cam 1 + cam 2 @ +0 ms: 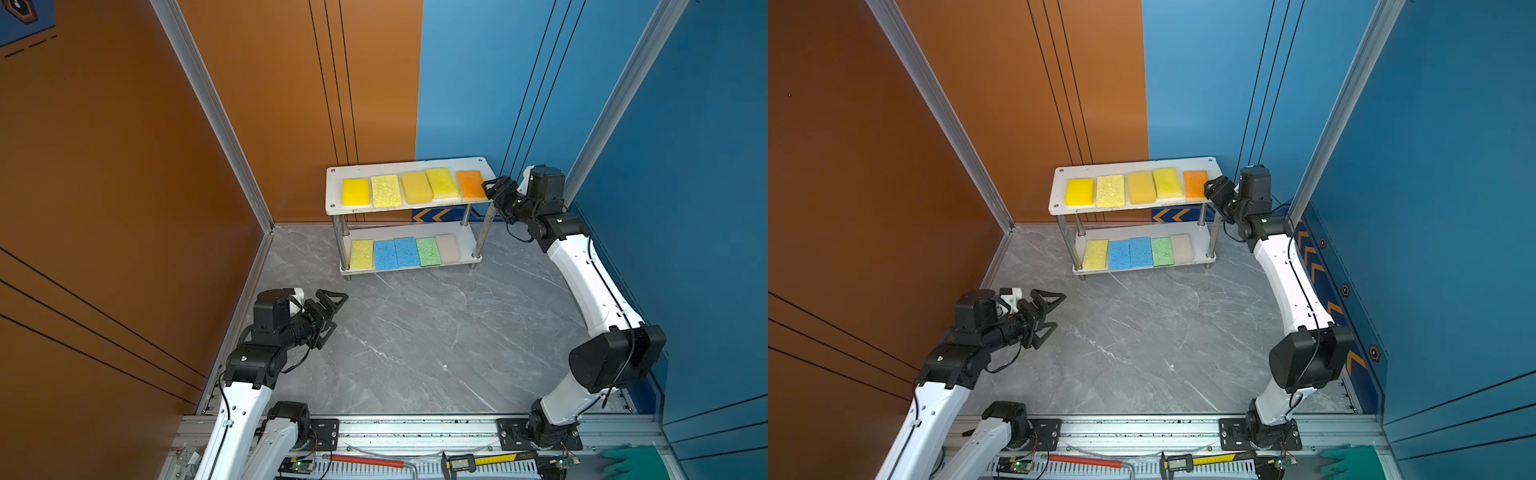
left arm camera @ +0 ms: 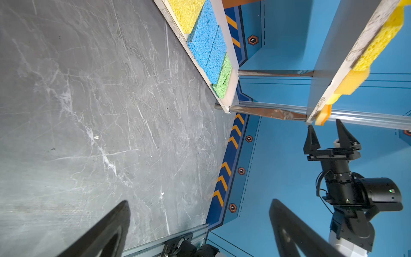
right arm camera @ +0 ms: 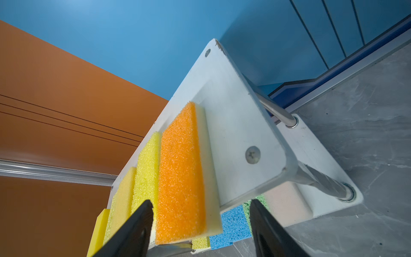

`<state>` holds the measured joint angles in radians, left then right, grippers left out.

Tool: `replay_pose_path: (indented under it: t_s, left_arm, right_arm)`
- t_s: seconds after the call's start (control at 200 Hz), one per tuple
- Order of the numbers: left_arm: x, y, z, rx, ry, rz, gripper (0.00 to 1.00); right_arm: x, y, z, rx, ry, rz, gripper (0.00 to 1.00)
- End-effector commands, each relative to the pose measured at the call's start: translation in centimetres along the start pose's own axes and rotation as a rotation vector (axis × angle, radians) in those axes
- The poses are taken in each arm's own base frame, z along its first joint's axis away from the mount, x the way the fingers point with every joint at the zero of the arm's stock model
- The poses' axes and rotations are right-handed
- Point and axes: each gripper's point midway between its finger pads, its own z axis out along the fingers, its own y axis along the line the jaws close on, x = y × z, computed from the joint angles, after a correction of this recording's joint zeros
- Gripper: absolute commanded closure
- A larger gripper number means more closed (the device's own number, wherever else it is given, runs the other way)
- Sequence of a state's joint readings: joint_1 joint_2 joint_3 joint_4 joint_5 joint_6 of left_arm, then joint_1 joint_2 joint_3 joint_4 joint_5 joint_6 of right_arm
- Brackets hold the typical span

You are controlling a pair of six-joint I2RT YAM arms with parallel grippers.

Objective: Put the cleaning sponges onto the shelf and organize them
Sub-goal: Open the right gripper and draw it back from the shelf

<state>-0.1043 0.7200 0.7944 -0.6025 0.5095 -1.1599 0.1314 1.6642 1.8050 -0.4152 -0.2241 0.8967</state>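
Sponges (image 1: 415, 188) line both white shelf (image 1: 334, 187) boards, five apiece; left fingers (image 2: 120, 213) and right fingers (image 3: 138, 222) stand spread.

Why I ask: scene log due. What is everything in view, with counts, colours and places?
shelf: 1, white boards, metal posts, table's far side
yellow sponges: 5, four on top board, one at bottom board's left end
orange sponge: 1, top board's right end
blue sponges: 2, bottom board, side by side
green sponge: 1, bottom board, right of the blue
beige sponge: 1, bottom board's right end
table: 1, grey marble
caliper: 1, yellow-black, front rail
red rod: 1, front rail
glove: 1, green, front right corner
left gripper: 1, black, open, empty, over the table
right gripper: 1, black, open, at the orange sponge
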Motion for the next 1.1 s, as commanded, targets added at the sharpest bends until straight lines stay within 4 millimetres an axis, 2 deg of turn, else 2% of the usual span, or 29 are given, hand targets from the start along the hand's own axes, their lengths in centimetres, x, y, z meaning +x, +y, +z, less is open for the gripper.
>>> replay_pose_path:
  t_s: [0.0, 0.225, 0.315, 0.415, 0.546, 0.596, 0.726, 0.981, 1.001, 1.096]
  left_arm:
    - [-0.9, -0.4, 0.5, -0.03, -0.044, 0.092, 0.02]
    - [-1.5, -0.5, 2.7, 0.0, -0.045, 0.122, 0.02]
    - [-1.4, -0.4, 3.4, 0.011, -0.028, 0.128, 0.02]
    - [-1.1, -0.4, 4.0, 0.031, 0.003, 0.126, 0.02]
    - [-0.7, -1.1, 3.9, 0.06, 0.021, 0.136, 0.02]
    - [-0.7, -1.3, 3.8, 0.07, 0.028, 0.134, 0.02]
    - [-0.6, -2.0, 3.6, 0.096, 0.055, 0.115, 0.02]
    - [-1.8, -3.2, 2.9, 0.128, 0.061, 0.069, 0.02]
    - [-1.9, -3.3, 2.8, 0.131, 0.058, 0.065, 0.02]
    - [-2.5, -3.7, 2.6, 0.138, 0.051, 0.055, 0.02]
  right_arm:
    - [-0.7, 0.6, -2.6, 0.027, 0.007, -0.054, 0.28]
    - [-0.3, 0.4, -4.2, 0.093, 0.037, -0.09, 0.27]
    - [-0.2, 0.4, -5.0, 0.116, 0.043, -0.107, 0.2]
    - [0.0, 0.4, -5.7, 0.128, 0.047, -0.116, 0.18]
    - [0.2, 0.3, -6.8, 0.136, 0.045, -0.121, 0.16]
    - [0.3, 0.2, -7.3, 0.137, 0.039, -0.124, 0.1]
    - [0.4, -0.3, -8.7, 0.146, 0.029, -0.132, 0.09]
    - [-0.3, -1.8, -11.5, 0.15, 0.001, -0.117, 0.08]
    - [0.2, -2.8, -11.2, 0.169, 0.018, -0.109, 0.08]
    - [-0.1, -3.6, -12.2, 0.171, 0.012, -0.092, 0.08]
